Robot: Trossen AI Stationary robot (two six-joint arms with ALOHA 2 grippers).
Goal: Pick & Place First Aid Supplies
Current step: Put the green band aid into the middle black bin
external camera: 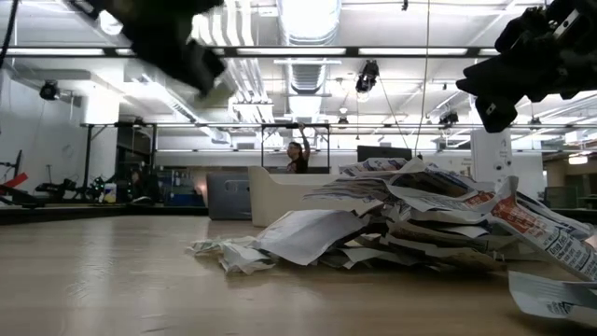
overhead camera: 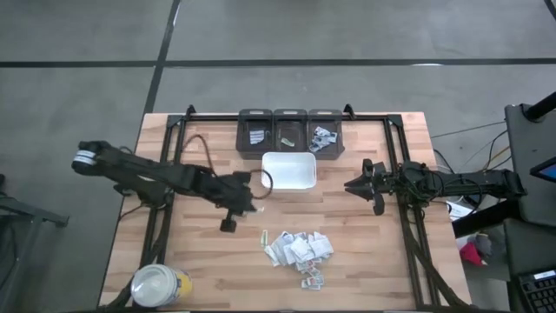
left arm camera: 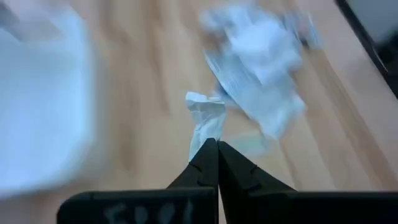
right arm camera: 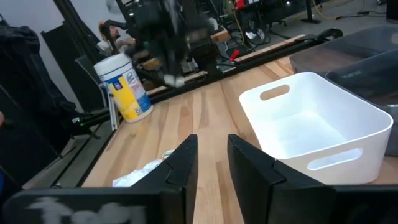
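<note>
Room: a large workshop hall with strip lights and ceiling pipes shows beyond the bench in the low view; a person (external camera: 298, 157) stands far back with an arm raised.
Bench: a light wooden bench (overhead camera: 208, 261) with a dark metal frame around its edges.
Tray: a white rectangular tray (overhead camera: 288, 171) sits near the middle of the bench, empty inside in the right wrist view, just in front of three dark bins (overhead camera: 290, 132) at the far edge.
Bins: the left and right ones hold a few small items, the middle one just a single packet.
Packets: a loose pile of small paper packets (overhead camera: 300, 250) lies on the bench on the near side of the tray, well apart from it; a few strays lie at its edges.
Left claw: the left claw (overhead camera: 252, 205) hangs above the bench beside the tray's left end, between tray and pile; its fingers are pressed together on one crumpled white packet (left arm camera: 204, 119), which sticks out past the tips.
Right claw: the right claw (overhead camera: 350, 185) hovers just right of the tray, pointing at it; its fingers (right arm camera: 179, 163) stand apart with nothing between them.
Jar: a round yellow jar with a white lid (overhead camera: 159, 285) stands at the near left corner of the bench.
</note>
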